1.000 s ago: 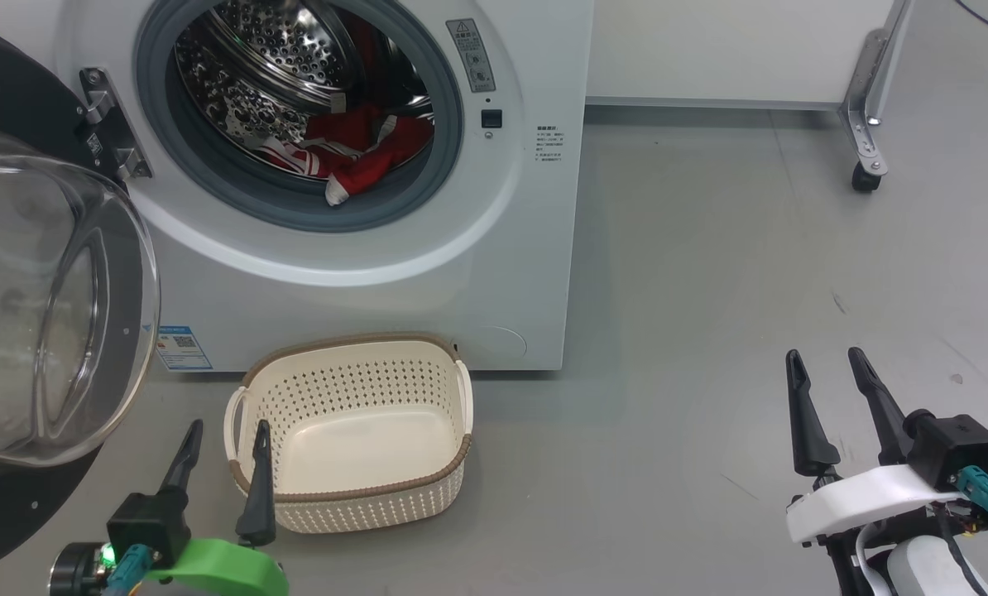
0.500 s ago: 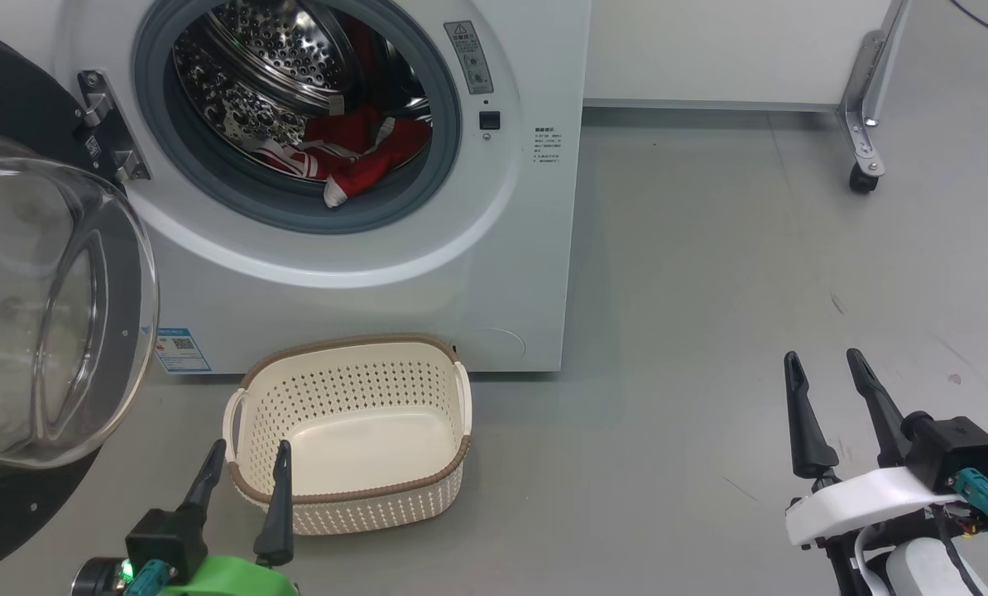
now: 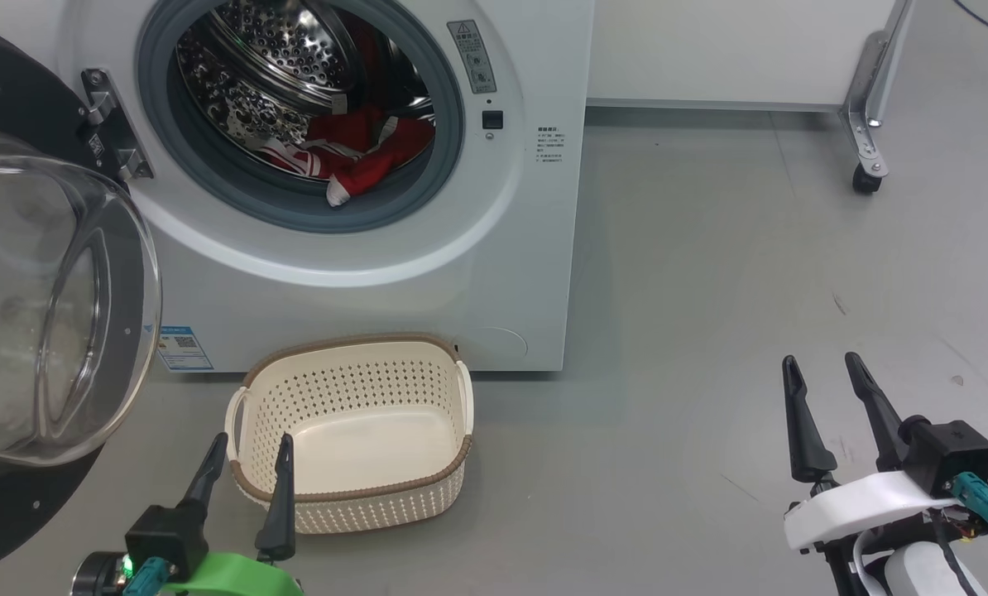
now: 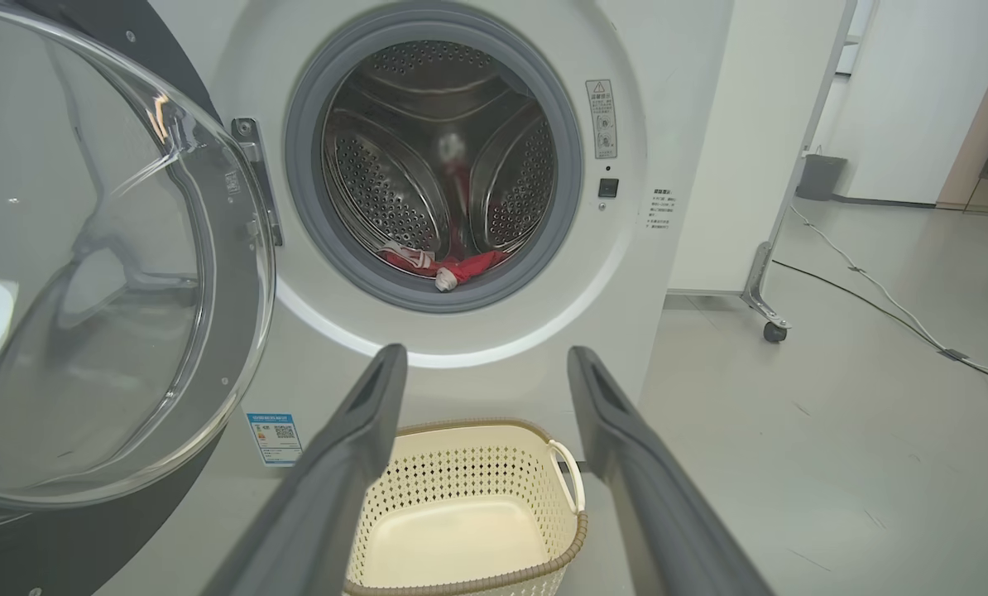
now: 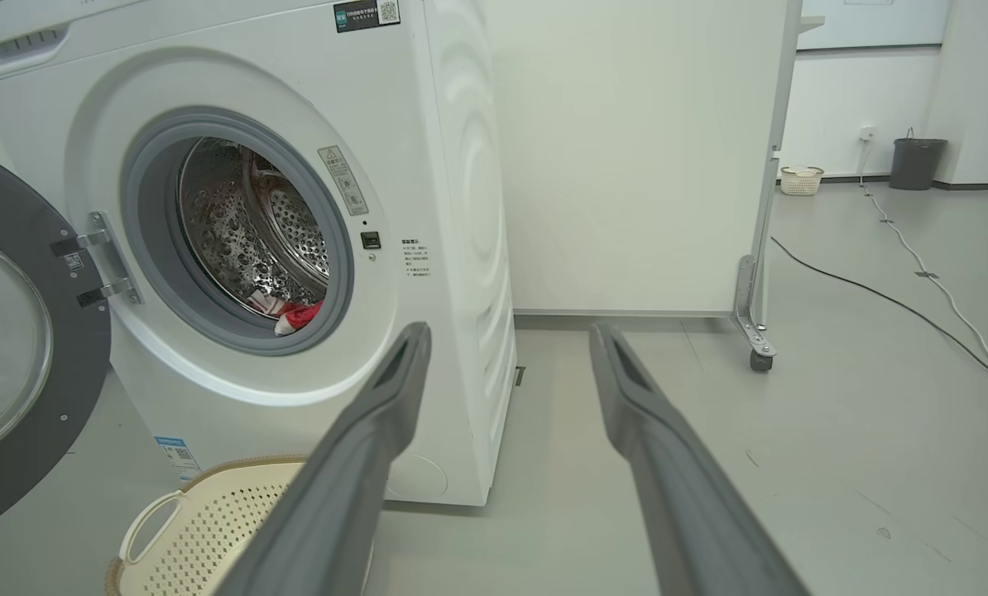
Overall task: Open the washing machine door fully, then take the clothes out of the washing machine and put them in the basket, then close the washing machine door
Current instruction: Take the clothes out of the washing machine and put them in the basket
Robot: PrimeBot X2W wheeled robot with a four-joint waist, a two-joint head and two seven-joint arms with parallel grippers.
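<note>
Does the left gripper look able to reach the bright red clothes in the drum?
Probably yes: the black-rimmed glass door stands swung aside, and nothing lies between the open left gripper and the red clothes.

Grey floor (image 3: 709,290) is carrying the washing machine (image 3: 362,298) and, just ahead of my left gripper (image 3: 252,440), the basket (image 3: 353,430); a caster (image 3: 865,178) is standing well beyond my right gripper (image 3: 819,361).

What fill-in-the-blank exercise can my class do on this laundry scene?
1. The bright red clothes lie inside the shiny steel ____ of the big white washing machine.
2. The small cream perforated plastic basket is ____.
3. The large round black-rimmed glass door stands swung ____.
Missing words: drum; empty; open.
</note>
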